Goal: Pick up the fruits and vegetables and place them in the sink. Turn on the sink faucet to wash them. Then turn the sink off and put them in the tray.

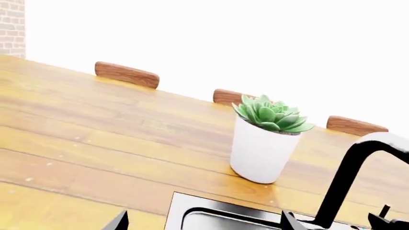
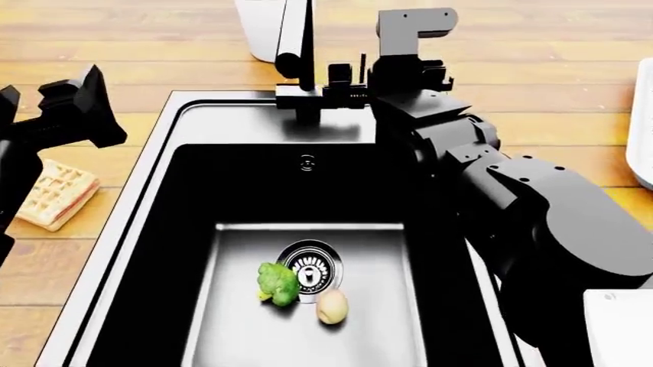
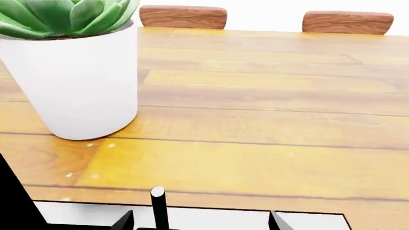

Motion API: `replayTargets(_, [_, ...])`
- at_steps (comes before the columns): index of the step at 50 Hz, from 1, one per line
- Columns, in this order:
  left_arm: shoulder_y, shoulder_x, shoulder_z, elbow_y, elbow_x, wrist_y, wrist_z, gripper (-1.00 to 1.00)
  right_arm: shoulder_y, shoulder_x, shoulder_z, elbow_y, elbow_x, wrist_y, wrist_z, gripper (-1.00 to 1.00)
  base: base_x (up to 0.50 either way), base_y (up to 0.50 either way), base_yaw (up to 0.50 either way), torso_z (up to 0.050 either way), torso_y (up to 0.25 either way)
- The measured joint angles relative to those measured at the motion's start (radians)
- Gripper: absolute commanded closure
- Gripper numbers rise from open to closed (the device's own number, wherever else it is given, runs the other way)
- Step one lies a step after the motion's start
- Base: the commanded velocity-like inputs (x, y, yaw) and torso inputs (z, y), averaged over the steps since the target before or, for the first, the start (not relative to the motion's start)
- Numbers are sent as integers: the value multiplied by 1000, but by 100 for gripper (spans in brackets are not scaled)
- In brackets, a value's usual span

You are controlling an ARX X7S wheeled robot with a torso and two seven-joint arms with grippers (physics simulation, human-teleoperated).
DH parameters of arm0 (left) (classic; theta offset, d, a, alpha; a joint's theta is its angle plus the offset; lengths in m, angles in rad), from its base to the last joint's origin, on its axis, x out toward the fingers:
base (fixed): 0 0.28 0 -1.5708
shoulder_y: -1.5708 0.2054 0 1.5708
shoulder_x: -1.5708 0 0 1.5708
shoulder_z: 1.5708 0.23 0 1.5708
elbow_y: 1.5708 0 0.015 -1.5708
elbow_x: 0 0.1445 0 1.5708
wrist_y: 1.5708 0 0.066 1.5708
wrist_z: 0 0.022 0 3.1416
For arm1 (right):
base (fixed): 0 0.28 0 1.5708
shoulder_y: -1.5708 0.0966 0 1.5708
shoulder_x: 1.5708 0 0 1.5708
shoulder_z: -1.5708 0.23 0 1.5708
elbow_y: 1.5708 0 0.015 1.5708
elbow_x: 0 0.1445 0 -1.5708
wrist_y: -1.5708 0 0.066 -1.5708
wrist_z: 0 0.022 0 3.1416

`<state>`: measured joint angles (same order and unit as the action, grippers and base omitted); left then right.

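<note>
The broccoli [image 2: 277,282] and the small apple [image 2: 332,306] lie on the floor of the black sink [image 2: 194,229], beside the round drain [image 2: 311,269]. The black sink faucet [image 2: 295,46] rises at the sink's back rim, its slim lever [image 3: 158,206] upright beside it. My right gripper [image 3: 199,223] is open around that lever, which stands nearer one finger and touches neither. My left gripper [image 1: 204,225] is open and empty, above the counter by the sink's back left corner. The white tray [image 2: 644,134] shows only as an edge at far right.
A white plant pot [image 1: 262,148] with a green succulent stands on the wooden counter behind the faucet [image 1: 345,177]. A square waffle [image 2: 56,193] lies on the counter left of the sink. Brown chair backs [image 1: 126,74] line the counter's far edge.
</note>
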<state>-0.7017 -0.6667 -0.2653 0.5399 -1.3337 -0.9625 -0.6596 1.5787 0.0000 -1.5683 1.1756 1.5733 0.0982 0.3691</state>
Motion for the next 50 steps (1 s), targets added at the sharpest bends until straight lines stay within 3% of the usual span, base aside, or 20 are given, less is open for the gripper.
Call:
replayTargets(33, [5, -3, -8, 109, 2, 20, 13, -100, -22, 0, -27, 96, 92, -29, -43, -100, 0, 0, 0, 0, -5])
replayTargets(41, [4, -3, -3, 112, 3, 22, 13, -100, -17, 0, -126, 99, 201, -56, -52, -100, 0, 0, 0, 0, -4])
replayTargets(50, [3, -3, 1, 114, -7, 21, 3, -100, -1, 0, -351, 96, 427, -106, -79, -100, 0, 0, 0, 0, -3])
